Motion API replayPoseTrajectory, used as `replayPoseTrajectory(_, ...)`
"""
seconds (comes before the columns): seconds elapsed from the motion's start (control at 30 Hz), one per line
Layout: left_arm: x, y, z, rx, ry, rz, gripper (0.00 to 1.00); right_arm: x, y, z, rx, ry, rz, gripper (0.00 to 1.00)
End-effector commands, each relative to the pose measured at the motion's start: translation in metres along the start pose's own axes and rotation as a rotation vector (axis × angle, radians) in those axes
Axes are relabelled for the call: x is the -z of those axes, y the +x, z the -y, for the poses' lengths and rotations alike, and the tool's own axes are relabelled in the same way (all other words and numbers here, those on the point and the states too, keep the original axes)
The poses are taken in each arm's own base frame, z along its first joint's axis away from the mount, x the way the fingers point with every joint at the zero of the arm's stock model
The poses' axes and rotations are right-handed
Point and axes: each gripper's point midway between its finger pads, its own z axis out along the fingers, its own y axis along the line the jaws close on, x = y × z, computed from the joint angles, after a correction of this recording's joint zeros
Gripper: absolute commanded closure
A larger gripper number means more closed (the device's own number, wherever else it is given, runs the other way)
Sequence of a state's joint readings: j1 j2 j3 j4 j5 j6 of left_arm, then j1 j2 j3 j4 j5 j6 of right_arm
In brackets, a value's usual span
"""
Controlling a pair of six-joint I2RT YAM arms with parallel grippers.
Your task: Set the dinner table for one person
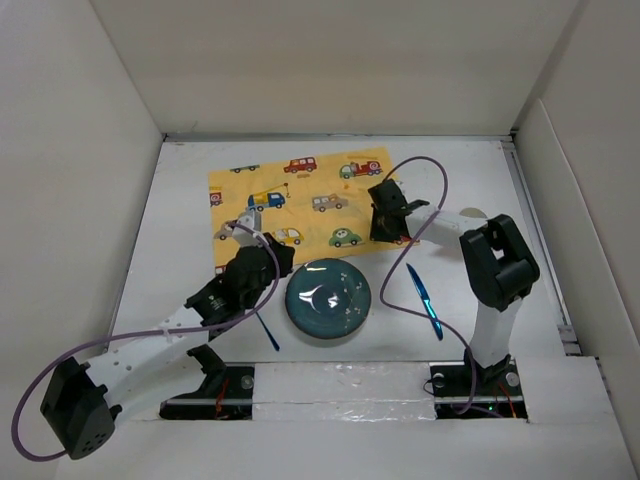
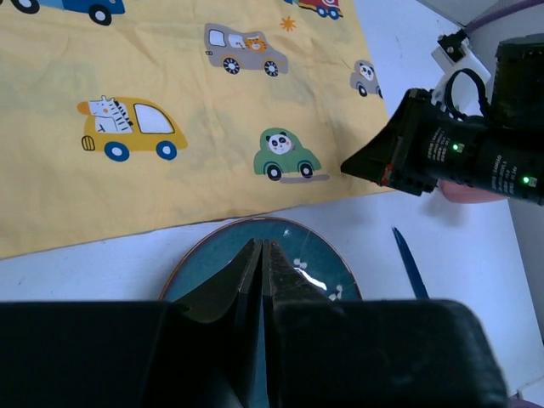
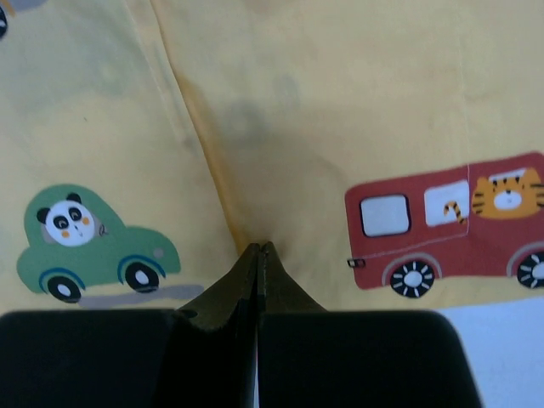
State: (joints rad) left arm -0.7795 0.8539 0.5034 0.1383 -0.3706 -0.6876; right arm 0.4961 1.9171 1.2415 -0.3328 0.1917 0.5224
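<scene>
The step in hand looks like laying the placemat. The right gripper [image 3: 257,248] is pressed together on a raised crease of the yellow cloth printed with cartoon cars [image 1: 300,195], apparently pinching it at the cloth's 4 o'clock edge. The left gripper [image 2: 262,245] is also closed, with nothing visible between its fingers (it hovers over the round teal glazed plate [image 1: 328,298]). The cloth lies at 12 o'clock on the white matte dinner table [image 1: 175,230]. Next, the crease probably needs drawing flat before the plate goes on.

Wide white matte dinner table [image 1: 180,230]
</scene>
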Motion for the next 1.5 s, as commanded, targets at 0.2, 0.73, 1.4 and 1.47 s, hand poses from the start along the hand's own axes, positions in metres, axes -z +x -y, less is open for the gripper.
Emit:
replayPoseTrajectory(0.2,-0.002,0.007,-0.004,-0.001,0.012,0.015,0.88,0.024,0.09,0.007,-0.021,0.055,-0.103,1.0)
replayPoseTrajectory(0.73,-0.014,-0.017,0.018,-0.001,0.039,0.065,0.68,0.02,-0.065,0.06,-0.141,0.201,0.094,0.46)
replayPoseTrajectory(1.4,0.006,-0.022,0.019,-0.059,0.137,0.115,0.67,0.019,0.018,0.099,-0.098,0.219,-0.269,0.58)
replayPoseTrajectory(1.47,0.01,-0.025,0.018,-0.055,0.143,0.13,0.67,0.018,0.024,0.101,-0.081,0.232,-0.307,0.6)
